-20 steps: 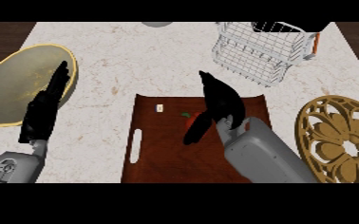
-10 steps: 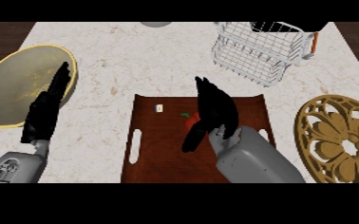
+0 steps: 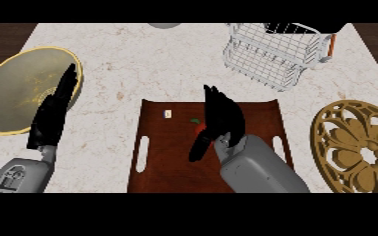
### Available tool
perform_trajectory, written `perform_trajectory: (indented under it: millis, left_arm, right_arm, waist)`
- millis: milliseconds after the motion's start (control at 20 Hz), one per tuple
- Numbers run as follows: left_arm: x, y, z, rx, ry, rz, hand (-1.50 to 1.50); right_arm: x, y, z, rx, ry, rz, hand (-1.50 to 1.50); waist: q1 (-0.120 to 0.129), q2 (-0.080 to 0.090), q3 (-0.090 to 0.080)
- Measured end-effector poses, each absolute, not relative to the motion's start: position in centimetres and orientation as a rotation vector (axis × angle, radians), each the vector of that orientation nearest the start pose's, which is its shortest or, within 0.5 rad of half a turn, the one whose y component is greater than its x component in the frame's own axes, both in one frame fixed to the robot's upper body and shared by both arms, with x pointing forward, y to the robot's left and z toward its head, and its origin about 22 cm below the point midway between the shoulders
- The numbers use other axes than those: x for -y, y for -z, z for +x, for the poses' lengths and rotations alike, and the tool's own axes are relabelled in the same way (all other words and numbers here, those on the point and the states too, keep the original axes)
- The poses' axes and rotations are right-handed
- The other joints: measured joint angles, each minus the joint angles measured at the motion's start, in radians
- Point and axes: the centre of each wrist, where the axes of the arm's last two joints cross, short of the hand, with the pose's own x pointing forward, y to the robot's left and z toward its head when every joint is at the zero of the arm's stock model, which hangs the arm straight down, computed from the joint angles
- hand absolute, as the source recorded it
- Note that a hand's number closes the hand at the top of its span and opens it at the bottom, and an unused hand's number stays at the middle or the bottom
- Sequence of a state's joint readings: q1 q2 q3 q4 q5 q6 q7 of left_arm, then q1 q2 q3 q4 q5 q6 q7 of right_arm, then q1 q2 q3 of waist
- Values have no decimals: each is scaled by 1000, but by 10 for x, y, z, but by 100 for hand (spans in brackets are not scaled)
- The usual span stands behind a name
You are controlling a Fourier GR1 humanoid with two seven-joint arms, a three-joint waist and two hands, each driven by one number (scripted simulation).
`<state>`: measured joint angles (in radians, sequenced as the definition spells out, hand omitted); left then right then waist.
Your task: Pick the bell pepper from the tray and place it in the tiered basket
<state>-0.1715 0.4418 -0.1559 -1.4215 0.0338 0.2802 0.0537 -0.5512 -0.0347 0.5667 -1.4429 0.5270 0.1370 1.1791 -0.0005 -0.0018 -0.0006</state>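
A: Where is the bell pepper [image 3: 197, 123] at this point?

B: On the brown tray [image 3: 166, 155], about its middle. Only a red sliver with a green stem shows at the left edge of the right robot hand [image 3: 219, 122]; the rest is covered.

A: State of that robot hand?

B: Fingers stretched toward the far side over the pepper, thumb hanging down on the near left. Apart, I judge, not clamped on it, though the view from above hides the contact, so it may be touching.

A: The other one?

B: Left robot hand [image 3: 52, 112] rests flat and straight at the left of the counter [image 3: 155, 60], over the rim of the gold plate [image 3: 22, 80]. Idle.

A: Note for the grasp?

B: Centre the palm over the pepper, bring thumb and fingers in from opposite sides, and close before lifting. Then carry far and right to the wire basket [image 3: 273, 55], clearing its rim.
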Motion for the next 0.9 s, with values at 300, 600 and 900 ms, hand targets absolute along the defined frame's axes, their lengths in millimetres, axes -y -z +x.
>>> perform_trajectory:
  millis: [300, 600, 900]
  left_arm:
    - [-298, -31, 281, 1535, 228, 432, 0]
    - [-297, -33, 274, 1536, 228, 429, 0]
    - [-296, -34, 281, 1534, 237, 432, 0]
  right_arm:
    - [53, -75, 286, 830, -931, -615, -150]
    - [58, -65, 291, 795, -925, -601, -150]
    - [53, -50, 300, 755, -938, -586, -150]
  waist:
    - [1, 0, 0]
    - [7, 1, 1]
    - [7, 3, 1]
